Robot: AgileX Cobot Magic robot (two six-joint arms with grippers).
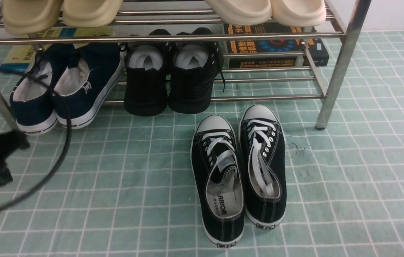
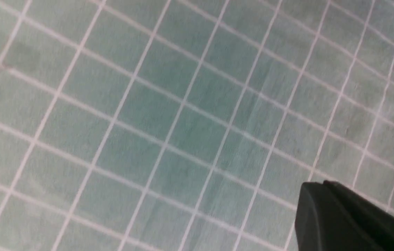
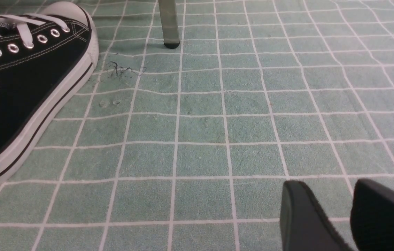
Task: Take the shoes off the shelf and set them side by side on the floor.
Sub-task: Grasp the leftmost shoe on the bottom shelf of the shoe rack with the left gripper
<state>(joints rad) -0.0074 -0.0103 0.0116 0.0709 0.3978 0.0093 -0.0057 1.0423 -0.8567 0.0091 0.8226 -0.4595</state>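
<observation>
Front view: the navy shoes (image 1: pixel 71 101) rest at the left end of the shelf (image 1: pixel 328 91); taking them down is the step ahead. My left claw (image 2: pixel 322 188) is closed, gripping nothing; I judge it must open and approach a heel. My arm is blurred and cropped; a cable (image 1: pixel 66 137) partly hides the shoes.

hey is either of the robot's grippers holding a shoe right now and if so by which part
Neither holds anything: the left gripper is shut on nothing, the right gripper is empty.

Slip-ons (image 1: pixel 83 85) on shelf (image 1: pixel 325 96), lace-ups (image 1: pixel 219 185) in front on floor (image 1: pixel 91 200)
</observation>
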